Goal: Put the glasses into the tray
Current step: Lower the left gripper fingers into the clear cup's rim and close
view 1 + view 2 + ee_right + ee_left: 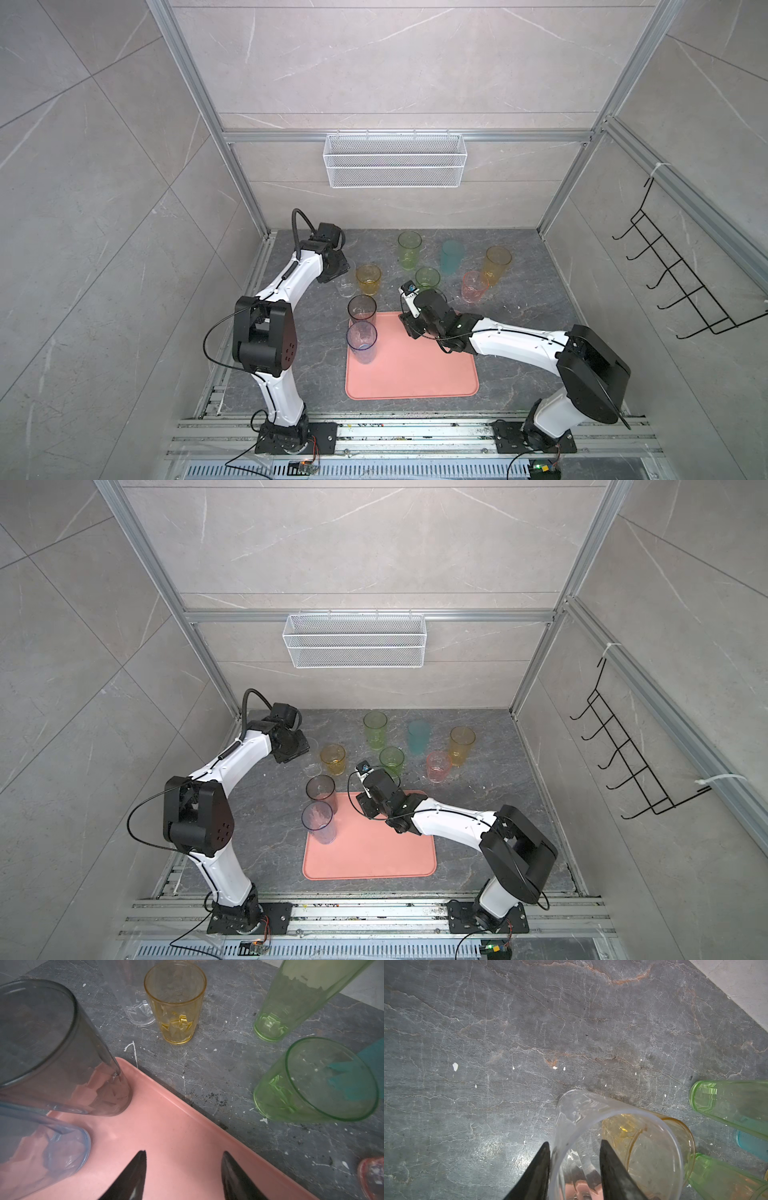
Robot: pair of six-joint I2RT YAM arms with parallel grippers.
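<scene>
The salmon-pink tray (415, 374) holds two tall glasses at its far left corner, a smoky grey glass (362, 309) and a blue glass (362, 338). My left gripper (574, 1144) is open astride the clear glass's (591, 1122) rim wall, with one finger outside against it and the other inside with a gap. An amber glass (368, 279) stands right beside the clear one. My right gripper (184, 1152) hangs open and empty over the tray's (187, 1136) far edge. A short green glass (318, 1084) stands on the stone just beyond it.
On the stone behind the tray stand a tall yellow-green glass (409, 249), a teal glass (452, 255), a tall orange glass (496, 264) and a short pink glass (473, 286). A white wire basket (395, 160) hangs on the back wall. Black hooks (673, 274) line the right wall.
</scene>
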